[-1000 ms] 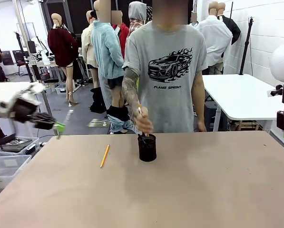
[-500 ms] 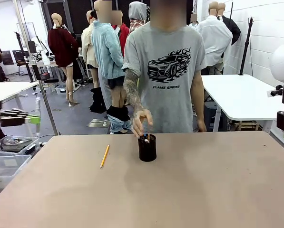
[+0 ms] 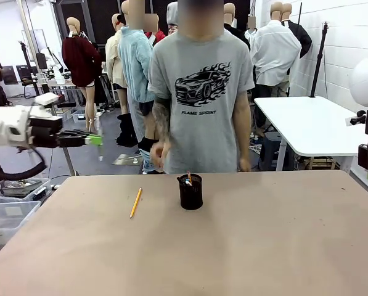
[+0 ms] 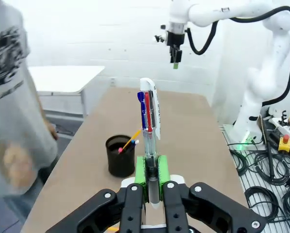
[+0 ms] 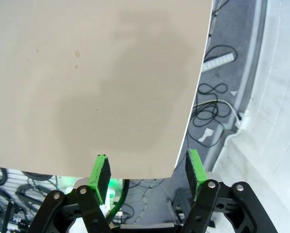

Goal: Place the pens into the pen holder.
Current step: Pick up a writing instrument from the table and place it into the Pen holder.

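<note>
Left end effector [image 4: 151, 171], clamped on pen [image 4: 148, 108]

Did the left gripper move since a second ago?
Yes. The left gripper, shut on a pen, went up and right, nearer the unmoved pencil.

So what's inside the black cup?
Pens poke above the rim of the black cup: an orange one, plus pinkish and blue tips. The cup's dark wall hides their lower ends.

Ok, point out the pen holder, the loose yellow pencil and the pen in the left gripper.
pen holder [image 3: 190, 195], front view, black mesh wall.
yellow pencil [image 3: 135, 203], front view, middle of shaft.
pen [image 4: 149, 119], left wrist view, mid-barrel.
</note>
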Available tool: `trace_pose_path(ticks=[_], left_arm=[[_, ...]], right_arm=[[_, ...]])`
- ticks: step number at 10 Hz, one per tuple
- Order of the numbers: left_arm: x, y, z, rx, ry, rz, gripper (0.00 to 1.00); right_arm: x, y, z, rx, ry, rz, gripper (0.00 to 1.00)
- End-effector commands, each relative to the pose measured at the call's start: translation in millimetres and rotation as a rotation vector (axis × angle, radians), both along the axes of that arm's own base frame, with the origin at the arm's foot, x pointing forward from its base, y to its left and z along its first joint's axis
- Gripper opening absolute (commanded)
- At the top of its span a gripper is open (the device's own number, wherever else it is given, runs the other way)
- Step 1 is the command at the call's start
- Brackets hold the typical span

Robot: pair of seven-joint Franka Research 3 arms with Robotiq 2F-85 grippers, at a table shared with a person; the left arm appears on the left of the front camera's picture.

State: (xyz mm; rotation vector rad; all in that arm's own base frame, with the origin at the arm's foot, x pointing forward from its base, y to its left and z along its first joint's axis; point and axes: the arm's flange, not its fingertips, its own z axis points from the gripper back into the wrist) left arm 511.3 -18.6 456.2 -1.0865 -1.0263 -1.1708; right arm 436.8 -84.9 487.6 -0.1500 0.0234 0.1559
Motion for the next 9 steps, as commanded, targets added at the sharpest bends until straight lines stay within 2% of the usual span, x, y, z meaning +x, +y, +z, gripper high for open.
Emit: trace_pose_path(ticks=[1, 4, 6, 7, 8, 9], left_arm=[[23.3, -33.4, 9.8, -0.006, 0.018, -0.061, 0.00], [46.9, -95.2, 2.8, 0.041, 0.053, -0.060, 0.00], [71.0, -143.7, -21.1, 0.099, 0.126, -0.059, 0.00], [73.1, -161.9, -28.7, 0.108, 0.154, -0.110, 0.00], [76.0, -178.3, -32.3, 0.121, 0.145, -0.131, 0.00], [84.1, -196.2, -38.2, 0.300, 0.236, -0.168, 0.00]], right_arm=[[-1.1, -2.5, -0.6, -0.020, 0.002, 0.021, 0.78], [-1.1, -2.5, -0.6, -0.020, 0.002, 0.021, 0.78], [-1.1, -2.5, -0.6, -0.020, 0.002, 0.021, 0.78], [-1.1, -2.5, -0.6, -0.020, 0.002, 0.021, 0.78], [-1.1, -2.5, -0.6, -0.020, 0.002, 0.021, 0.78], [-1.1, -2.5, -0.6, -0.020, 0.002, 0.021, 0.78]])
